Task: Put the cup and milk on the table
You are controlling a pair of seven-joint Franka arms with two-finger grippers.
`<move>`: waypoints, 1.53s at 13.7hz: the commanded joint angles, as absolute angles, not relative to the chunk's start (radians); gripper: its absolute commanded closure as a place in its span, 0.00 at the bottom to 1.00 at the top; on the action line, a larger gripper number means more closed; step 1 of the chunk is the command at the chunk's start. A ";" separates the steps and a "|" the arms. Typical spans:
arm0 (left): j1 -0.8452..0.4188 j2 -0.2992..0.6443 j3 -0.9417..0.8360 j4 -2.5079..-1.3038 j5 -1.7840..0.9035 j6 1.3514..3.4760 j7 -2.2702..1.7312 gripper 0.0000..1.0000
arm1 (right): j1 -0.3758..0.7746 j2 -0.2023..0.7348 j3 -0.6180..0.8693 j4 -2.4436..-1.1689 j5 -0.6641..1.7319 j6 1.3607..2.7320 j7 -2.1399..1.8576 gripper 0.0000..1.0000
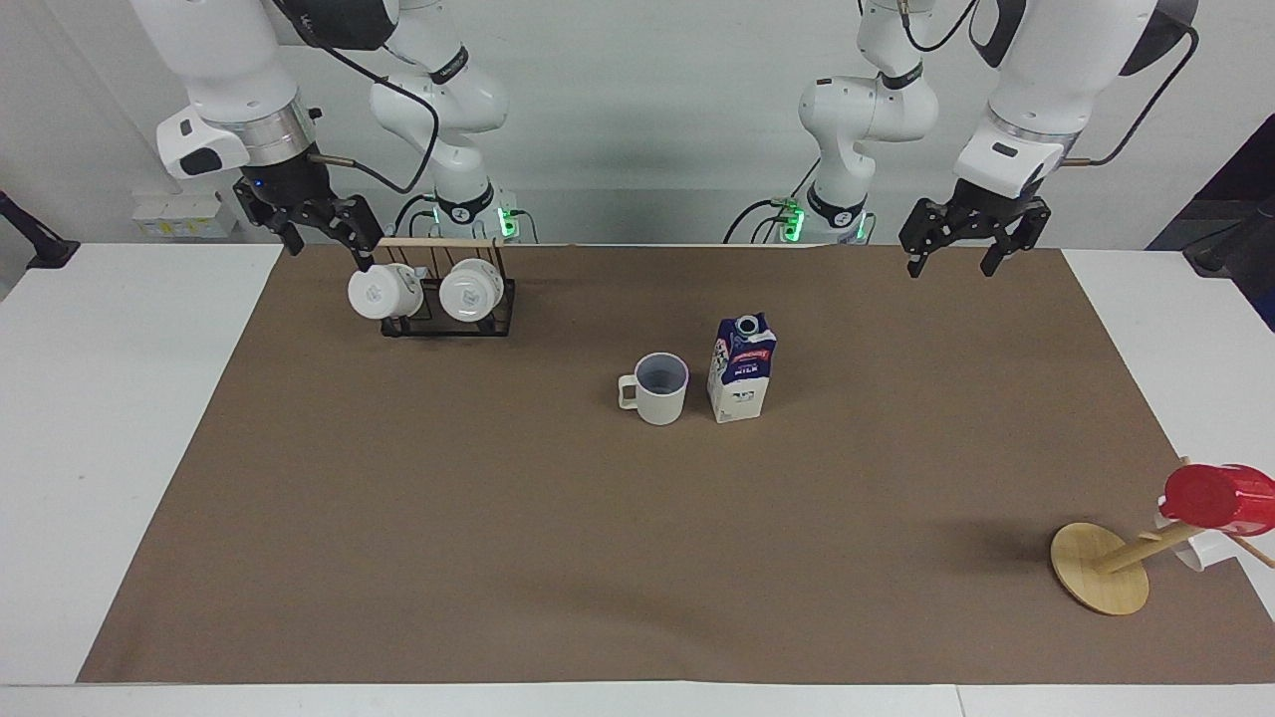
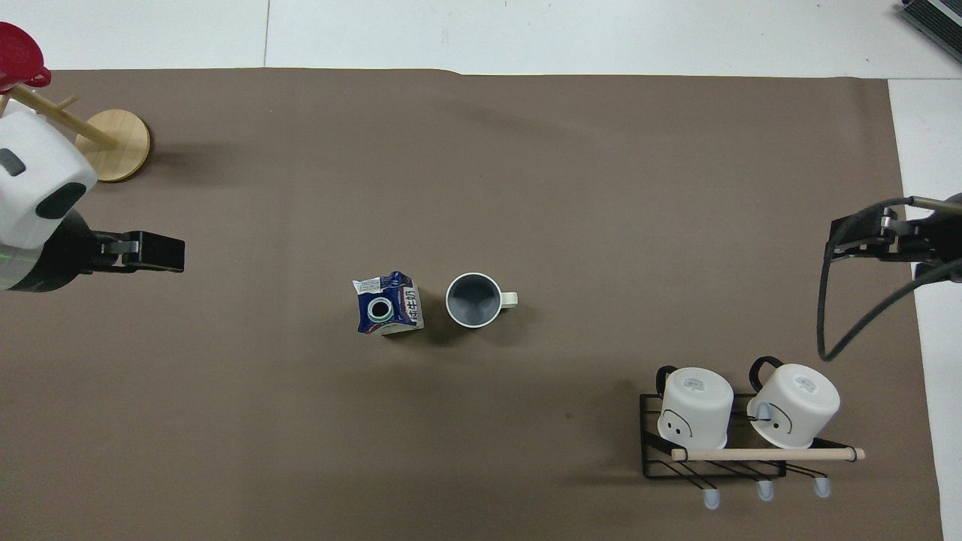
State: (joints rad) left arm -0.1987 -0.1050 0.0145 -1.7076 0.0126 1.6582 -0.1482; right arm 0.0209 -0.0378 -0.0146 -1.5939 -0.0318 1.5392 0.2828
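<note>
Nearby, at the facing frame's upper left, one black wire rack [image 1: 448, 309] carries two white mugs [image 1: 382, 291]; at its lower right one wooden stand [image 1: 1099, 568] bears one red cup [image 1: 1215, 496]. Mid-frame on the brown-matted white tabletop [image 1: 120, 418], one off-white mug [image 1: 657, 387] stands upright, handle toward the rack, beside one upright blue-and-white milk carton [image 1: 741, 368]. Both tools, left [image 1: 960, 248] and right [image 1: 314, 225], hang spread and empty.

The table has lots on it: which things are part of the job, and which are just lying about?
Part of the job:
- cup, standing on the table
- milk, upright beside the cup

Just lying about:
- two white mugs on a black rack
- red cup on a wooden stand
</note>
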 commanded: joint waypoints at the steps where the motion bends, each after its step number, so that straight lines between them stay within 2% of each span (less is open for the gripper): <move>1: -0.178 -0.104 0.015 -1.692 0.021 1.629 -0.137 0.00 | 0.012 -0.057 -0.012 -1.612 -0.029 1.539 0.252 0.00; 21: -0.129 -0.115 0.018 -1.686 0.023 1.592 -0.127 0.00 | 0.012 -0.057 -0.012 -1.612 -0.029 1.539 0.252 0.00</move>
State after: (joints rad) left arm -0.1388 -0.1097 0.0273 -1.7026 0.0126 1.6260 -0.1426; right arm 0.0209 -0.0379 -0.0146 -1.5939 -0.0318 1.5392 0.2828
